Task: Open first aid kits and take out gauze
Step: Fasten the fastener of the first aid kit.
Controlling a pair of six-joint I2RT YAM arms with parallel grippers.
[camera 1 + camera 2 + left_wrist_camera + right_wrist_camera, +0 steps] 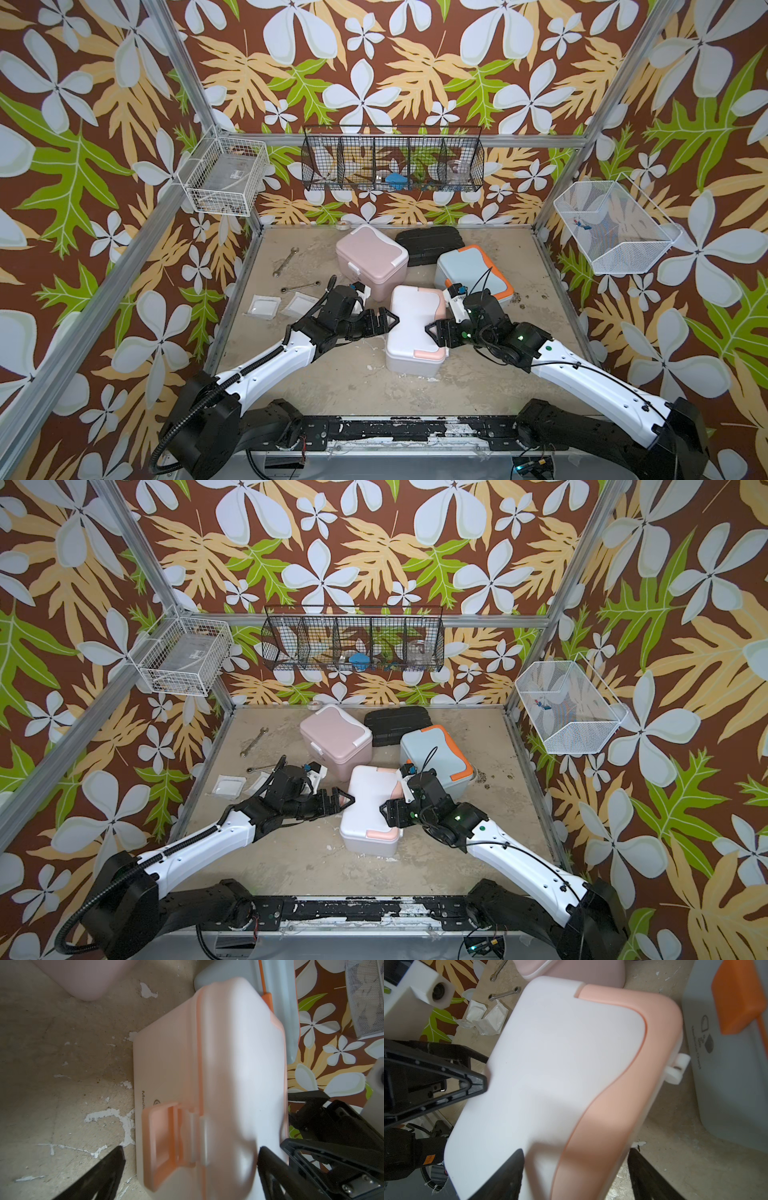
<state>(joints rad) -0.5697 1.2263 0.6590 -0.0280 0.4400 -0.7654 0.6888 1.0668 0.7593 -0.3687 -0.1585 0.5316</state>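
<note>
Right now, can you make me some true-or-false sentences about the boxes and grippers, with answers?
1. The white plastic box with the peach handle sits between the left gripper and the right gripper. True.
2. The pink plastic box has its lid up. False: its lid is down.
3. Two clear gauze packets lie on the table near a metal wrench. True.
4. The left gripper holds the flat black ribbed case. False: that case lies at the back; the gripper is open.
</note>
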